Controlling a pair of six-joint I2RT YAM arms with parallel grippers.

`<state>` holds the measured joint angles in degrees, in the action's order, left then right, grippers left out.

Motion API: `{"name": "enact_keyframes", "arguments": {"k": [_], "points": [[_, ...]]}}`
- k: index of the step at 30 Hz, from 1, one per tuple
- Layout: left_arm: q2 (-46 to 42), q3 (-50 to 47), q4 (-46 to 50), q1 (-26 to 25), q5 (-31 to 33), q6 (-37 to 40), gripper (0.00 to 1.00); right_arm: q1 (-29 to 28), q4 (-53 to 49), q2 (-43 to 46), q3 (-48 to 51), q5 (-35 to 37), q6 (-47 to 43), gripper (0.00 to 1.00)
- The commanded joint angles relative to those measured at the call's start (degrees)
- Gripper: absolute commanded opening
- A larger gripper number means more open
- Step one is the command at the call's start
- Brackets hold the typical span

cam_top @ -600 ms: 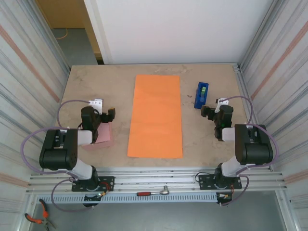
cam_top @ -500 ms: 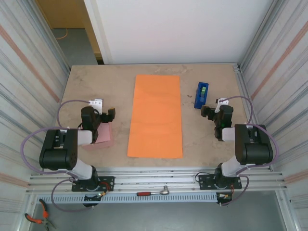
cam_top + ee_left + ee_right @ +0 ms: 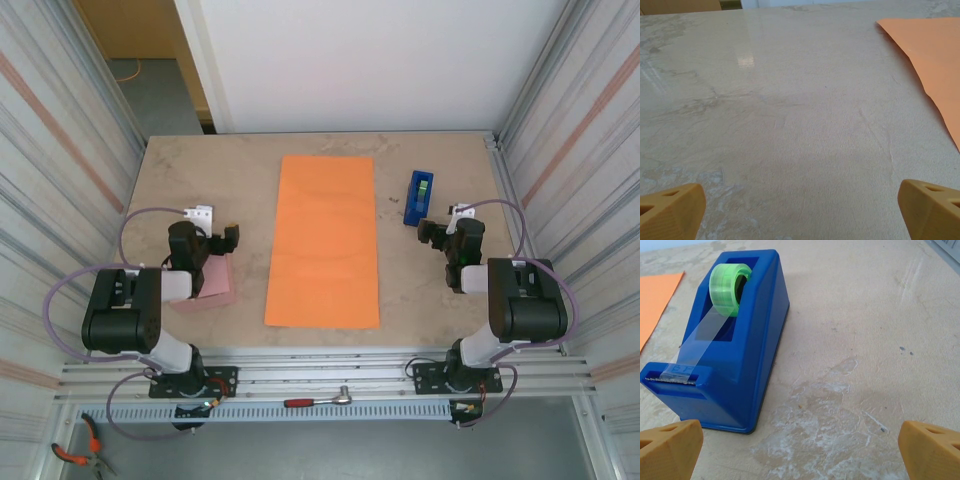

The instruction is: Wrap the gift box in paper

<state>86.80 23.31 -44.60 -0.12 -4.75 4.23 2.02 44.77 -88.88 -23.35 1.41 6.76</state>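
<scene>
**Top external.** The paper (image 3: 325, 240) lies flat at centre frame. The gift box (image 3: 218, 287) sits at lower left, partly covered by the left arm; whether they touch is unclear. The left gripper (image 3: 217, 226) and right gripper (image 3: 446, 220) hold nothing.

**Left wrist.** The fingertips (image 3: 671, 210) stand wide apart at the bottom corners over the bare table (image 3: 790, 125). The paper's edge is at upper right.

**Right wrist.** The jaws are wide apart and empty. The tape dispenser (image 3: 755, 365) stands at left, untouched.
</scene>
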Motion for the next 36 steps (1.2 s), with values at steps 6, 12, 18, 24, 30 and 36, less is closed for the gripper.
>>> {"name": "enact_keyframes", "arguments": {"k": [6, 12, 18, 24, 30, 36], "points": [[-2.4, 1.9, 2.7, -0.3, 1.6, -0.1, 0.98, -0.2, -2.6, 3.3, -1.5, -0.8, -2.6, 0.98], [-16.6, 9.5, 25.2, -0.6, 15.1, -8.2, 0.99, -8.8, -23.8, 18.7, -9.4, 11.2, -2.0, 0.98], [-27.3, 16.9, 54.2, -0.1, 12.7, -22.3, 0.99, -8.8, -43.1, 22.5, -19.9, 8.1, 14.9, 0.98], [-34.2, 14.2, 70.0, -0.1, 3.9, -33.5, 0.98, -6.5, -44.7, 19.7, -23.1, -10.3, 25.1, 0.98], [-37.1, 7.0, 67.9, -2.3, -1.6, -41.5, 0.99, -14.5, -49.1, 13.6, -26.7, -8.5, 22.4, 0.98], [-32.5, 7.0, 65.1, -3.8, -1.5, -41.1, 0.99, -18.6, -47.7, 9.5, -26.1, -11.3, 22.9, 0.98]]}}
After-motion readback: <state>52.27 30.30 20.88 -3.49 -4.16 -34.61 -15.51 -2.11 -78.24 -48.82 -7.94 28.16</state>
